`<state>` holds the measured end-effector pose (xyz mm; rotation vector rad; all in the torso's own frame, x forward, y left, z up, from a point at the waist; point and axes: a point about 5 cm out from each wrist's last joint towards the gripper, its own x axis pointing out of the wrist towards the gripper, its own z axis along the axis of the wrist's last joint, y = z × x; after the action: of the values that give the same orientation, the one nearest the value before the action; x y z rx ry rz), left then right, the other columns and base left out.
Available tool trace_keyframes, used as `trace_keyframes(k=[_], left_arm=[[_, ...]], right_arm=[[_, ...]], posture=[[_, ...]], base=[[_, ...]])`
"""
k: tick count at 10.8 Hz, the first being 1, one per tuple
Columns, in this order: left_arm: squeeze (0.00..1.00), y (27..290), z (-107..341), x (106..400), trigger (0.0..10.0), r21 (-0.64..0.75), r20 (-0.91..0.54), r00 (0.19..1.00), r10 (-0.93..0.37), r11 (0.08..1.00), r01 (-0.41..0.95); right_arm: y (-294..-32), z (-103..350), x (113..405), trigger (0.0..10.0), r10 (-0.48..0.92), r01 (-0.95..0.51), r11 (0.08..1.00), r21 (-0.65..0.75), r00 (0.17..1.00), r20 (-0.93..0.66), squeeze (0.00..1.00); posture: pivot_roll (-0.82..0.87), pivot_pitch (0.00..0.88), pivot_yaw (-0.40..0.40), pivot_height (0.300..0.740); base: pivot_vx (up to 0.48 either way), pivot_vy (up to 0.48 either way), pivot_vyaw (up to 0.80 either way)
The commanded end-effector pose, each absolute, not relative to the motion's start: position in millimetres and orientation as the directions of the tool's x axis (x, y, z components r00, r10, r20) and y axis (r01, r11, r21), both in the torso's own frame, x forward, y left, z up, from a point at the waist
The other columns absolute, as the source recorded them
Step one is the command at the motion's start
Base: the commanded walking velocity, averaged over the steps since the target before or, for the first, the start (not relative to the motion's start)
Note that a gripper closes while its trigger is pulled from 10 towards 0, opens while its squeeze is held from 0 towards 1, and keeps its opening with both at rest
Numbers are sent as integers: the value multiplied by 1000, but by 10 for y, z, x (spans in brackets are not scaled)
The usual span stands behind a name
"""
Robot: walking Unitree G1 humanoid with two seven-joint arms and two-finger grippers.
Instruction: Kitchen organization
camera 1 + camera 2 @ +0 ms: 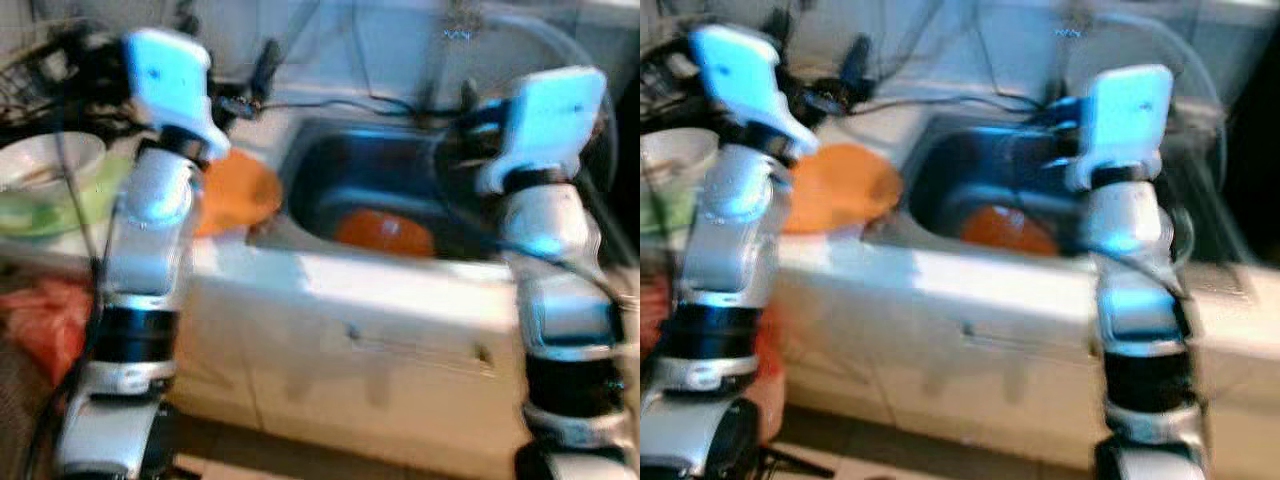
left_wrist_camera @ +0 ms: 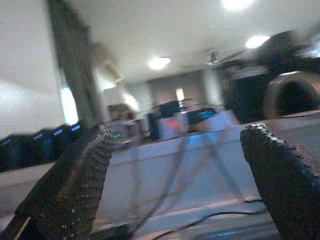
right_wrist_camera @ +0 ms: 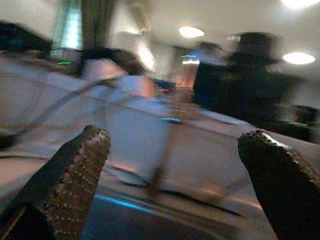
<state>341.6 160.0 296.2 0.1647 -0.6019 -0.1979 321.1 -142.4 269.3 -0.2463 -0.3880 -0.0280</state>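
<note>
Left gripper (image 2: 175,165) spread, orange plate (image 1: 238,190) beside sink (image 1: 380,170), orange bowl (image 1: 385,232) inside

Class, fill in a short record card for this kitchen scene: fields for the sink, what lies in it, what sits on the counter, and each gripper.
sink: steel sink set in a white counter
in sink: orange bowl
on counter: orange plate, white bowl
left gripper: fingers apart, nothing between them
right gripper: fingers apart, nothing between them
image quality: blurred
</note>
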Motion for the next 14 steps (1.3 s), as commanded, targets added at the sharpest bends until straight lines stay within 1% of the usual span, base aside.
trace_keyframes(k=[1, 5, 6, 7, 8, 10, 11, 12, 13, 14], left_arm=[[0, 1503, 2985, 3406, 10000, 215, 545, 795, -265, 961, 172], [0, 1544, 2948, 3387, 10000, 227, 524, 809, -265, 959, 168], [0, 1588, 2900, 3393, 10000, 274, 494, 830, -259, 952, 134], [0, 1669, 2762, 3421, 10000, 340, 420, 871, -256, 934, 110], [0, 1731, 2633, 3431, 10000, 402, 339, 900, -273, 907, 124], [0, 1837, 2440, 3451, 10000, 482, 220, 936, -276, 865, 142], [0, 1861, 2332, 3468, 10000, 525, 139, 944, -299, 831, 186], [0, 1887, 2240, 3479, 10000, 543, 74, 947, -314, 809, 226], [0, 1910, 2214, 3485, 10000, 552, 53, 947, -316, 800, 236], [0, 1928, 2207, 3494, 10000, 564, 32, 947, -320, 788, 247]], right_arm=[[-1523, 2710, 3211, 10000, -12, 108, 966, -234, 924, 381, 0], [-1527, 2674, 3220, 10000, -9, 106, 965, -242, 929, 370, 0], [-1528, 2668, 3224, 10000, -7, 104, 964, -244, 930, 367, 0], [-1528, 2662, 3229, 10000, -6, 100, 965, -241, 932, 363, 0], [-1523, 2653, 3237, 10000, -4, 95, 967, -237, 934, 357, 0], [-1479, 2628, 3254, 10000, 15, 65, 973, -222, 940, 341, 0], [-1414, 2566, 3279, 10000, 73, -27, 986, -167, 959, 273, 0], [-1288, 2412, 3295, 10000, 222, -220, 975, -30, 968, 119, 0], [-1224, 2315, 3254, 10000, 321, -321, 947, -16, 946, 48, 0], [-1222, 2276, 3219, 10000, 347, -347, 938, -2, 937, 30, 0]], posture=[[6, 0, -4, 740], [10, 0, -5, 740], [16, 0, -5, 740], [27, 0, -5, 740], [34, 0, -5, 740], [50, 0, 0, 740], [52, 0, 1, 740], [50, 0, 5, 740], [49, 0, 8, 740], [48, 0, 7, 740]], base=[[0, 0, 0], [0, 0, 0], [0, 0, 0], [0, 0, 0], [0, 0, 0], [0, 0, 0], [0, 0, 0], [0, 0, 0], [0, 0, 0], [0, 0, 0]])
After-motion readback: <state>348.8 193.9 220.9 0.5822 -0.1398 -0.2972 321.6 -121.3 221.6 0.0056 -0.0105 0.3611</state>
